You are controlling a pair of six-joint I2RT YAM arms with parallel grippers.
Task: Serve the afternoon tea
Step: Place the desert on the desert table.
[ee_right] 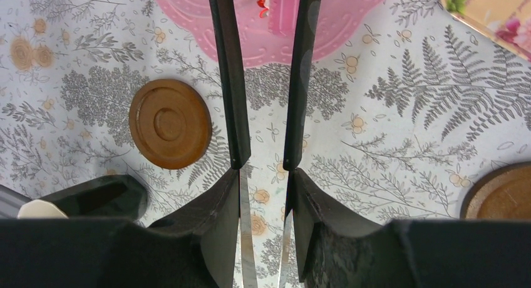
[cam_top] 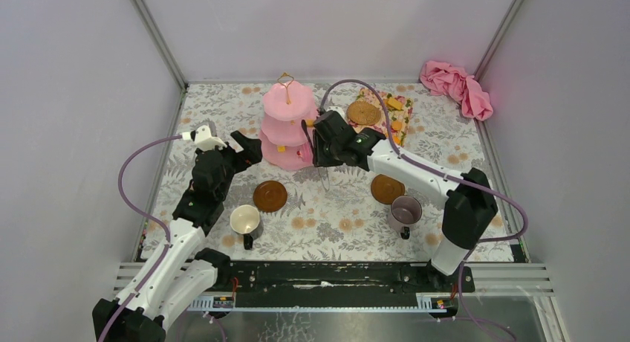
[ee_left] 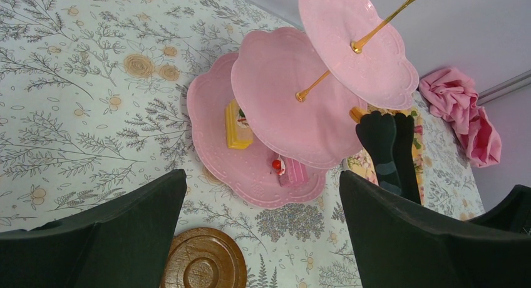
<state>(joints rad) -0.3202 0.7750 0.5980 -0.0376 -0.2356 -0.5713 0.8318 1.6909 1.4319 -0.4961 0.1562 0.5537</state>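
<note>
Scalloped pink three-tier stand, gold stem; right end effector grips black tongs, left end effector gapes

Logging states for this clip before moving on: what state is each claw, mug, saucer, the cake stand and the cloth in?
Left claw: open, empty.
Right claw: shut on black tongs.
Cake stand: upright, yellow cake and pink cake on bottom tier.
White mug: upright, not on a saucer.
Purple mug: upright, beside right saucer.
Left saucer: bare.
Pink cloth: crumpled.
</note>
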